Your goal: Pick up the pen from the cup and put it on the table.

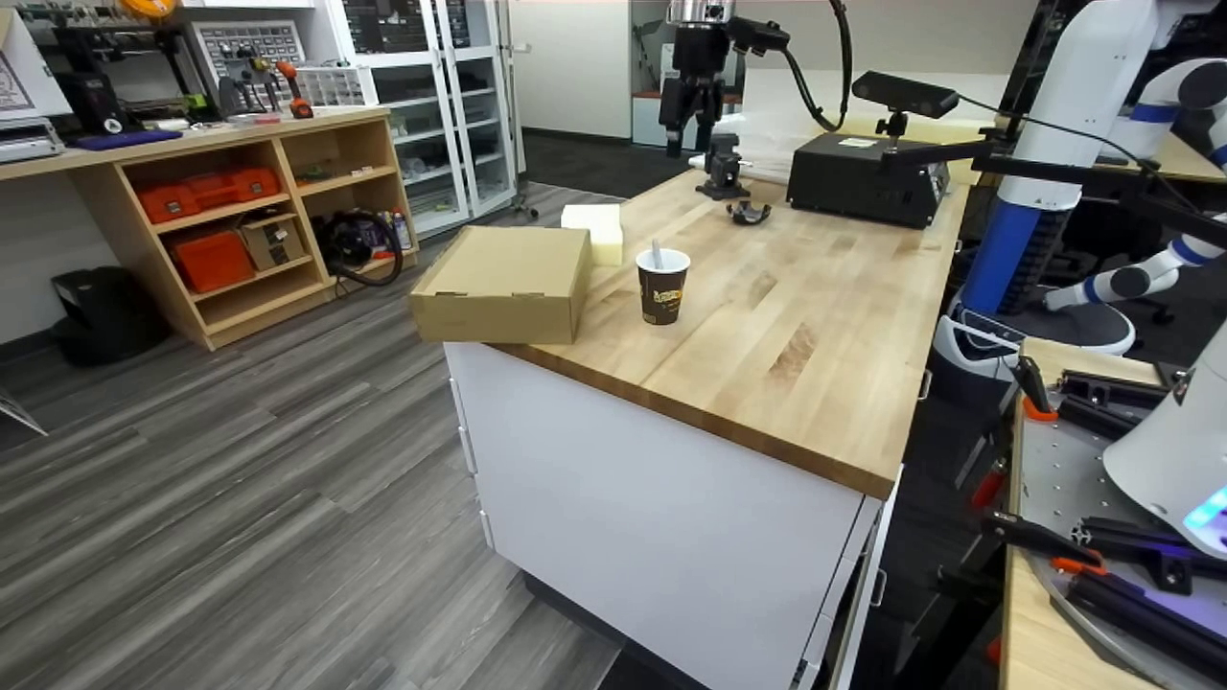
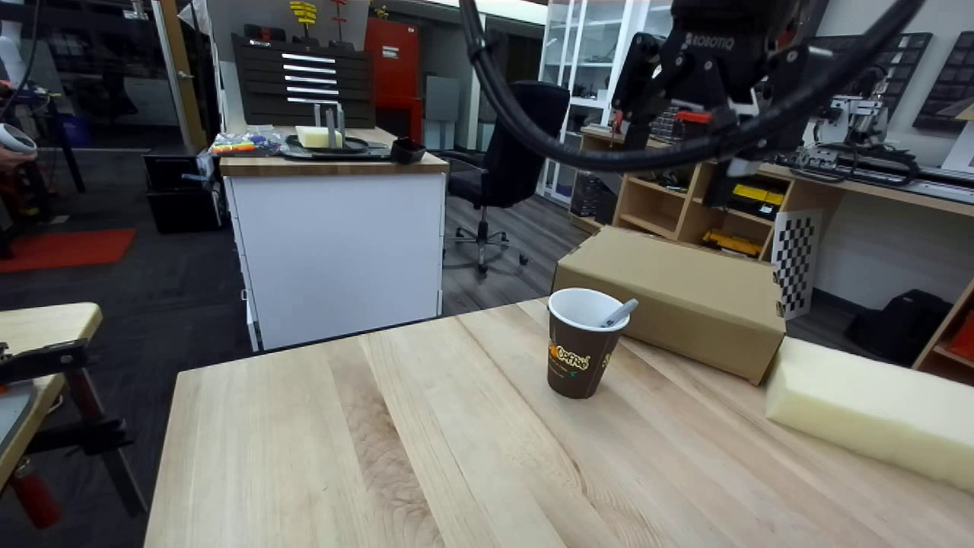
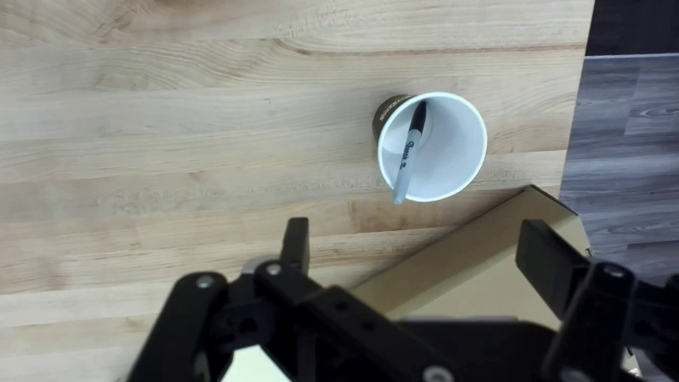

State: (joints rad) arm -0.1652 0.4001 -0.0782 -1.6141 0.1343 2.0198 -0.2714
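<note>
The cup (image 1: 663, 295), dark brown with a white rim, stands upright on the table (image 1: 796, 307); it also shows in an exterior view (image 2: 572, 358) and the wrist view (image 3: 462, 146). The pen (image 3: 409, 156), grey with a black end, leans inside the cup. Its black end is down and its grey end sticks out past the rim, as in both exterior views (image 1: 657, 255) (image 2: 620, 313). My gripper (image 3: 416, 245) is open and empty, pointing down high above the table. In the wrist view the cup and pen lie ahead of the fingertips. The gripper also shows in both exterior views (image 1: 694, 129) (image 2: 677, 164).
A cardboard box (image 1: 508, 283) lies beside the cup at the table's edge, partly below the fingers in the wrist view (image 3: 477, 286). A pale foam block (image 2: 875, 411) lies beside the box. A black equipment box (image 1: 858, 182) and a small black stand (image 1: 724, 168) are farther along the table.
</note>
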